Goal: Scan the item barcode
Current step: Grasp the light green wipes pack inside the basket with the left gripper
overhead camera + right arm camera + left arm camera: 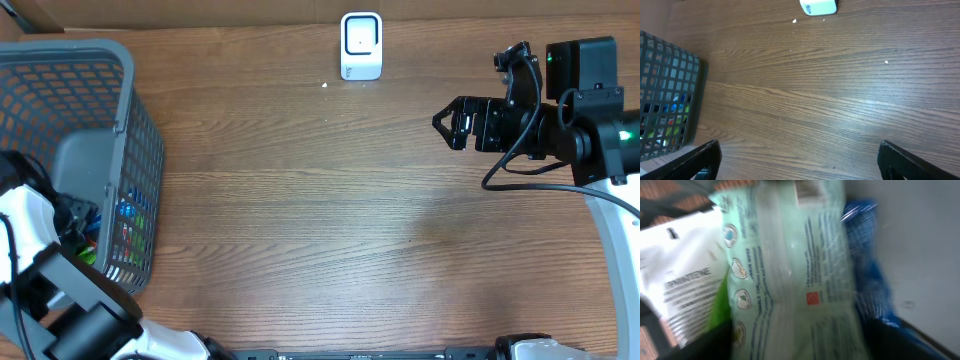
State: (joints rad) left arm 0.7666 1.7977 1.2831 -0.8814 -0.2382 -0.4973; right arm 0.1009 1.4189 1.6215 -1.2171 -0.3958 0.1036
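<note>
Wooden desk, with a grey basket at its left edge. The right pincer hovers over the right side, spread wide and empty. The left pincer is down inside the basket, close over a pale green wipes pack — fingers spread apart, but whether pinching it or not, I cannot tell. A white scanner stands at the far edge — well apart.

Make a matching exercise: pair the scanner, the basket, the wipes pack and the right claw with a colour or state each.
Things:
1. scanner
2. basket
3. wipes pack
4. right claw

Colour or state:
A. grey mesh
B. open, above bare wood
C. white
D. pale green

Pairs: 1-C, 2-A, 3-D, 4-B.
</note>
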